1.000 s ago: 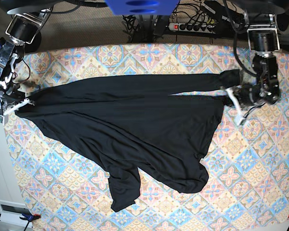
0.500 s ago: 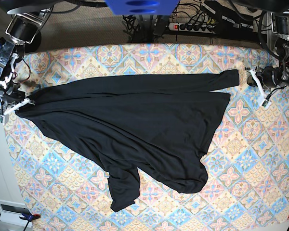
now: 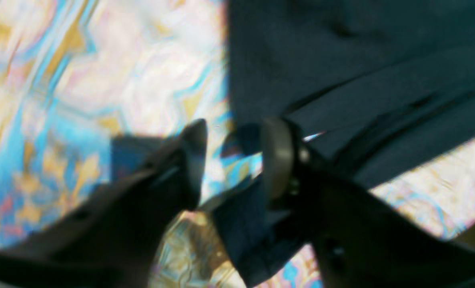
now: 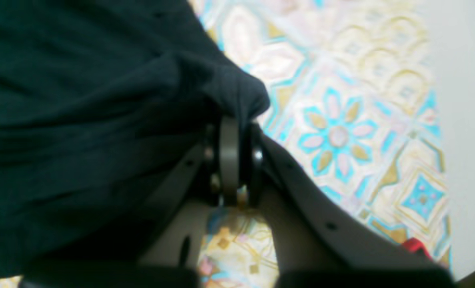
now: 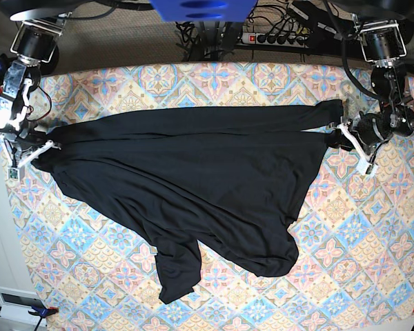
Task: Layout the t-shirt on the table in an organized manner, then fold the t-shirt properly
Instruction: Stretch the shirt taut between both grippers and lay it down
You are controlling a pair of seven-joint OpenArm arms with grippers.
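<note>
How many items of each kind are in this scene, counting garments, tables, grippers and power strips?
Garments: 1, the black t-shirt
Tables: 1, the patterned table
Grippers: 2, the left gripper and the right gripper
Power strips: 1, the power strip behind the table
Total: 5

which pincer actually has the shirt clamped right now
The right pincer: its jaws are shut on a bunched corner of the t-shirt. The left pincer stands open at the opposite edge.

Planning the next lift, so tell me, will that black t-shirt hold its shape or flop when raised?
Probably flops: the t-shirt lies in soft rumpled folds on the table. Likely light, since the right pincer bunches a corner easily. It may drag across the cloth.
</note>
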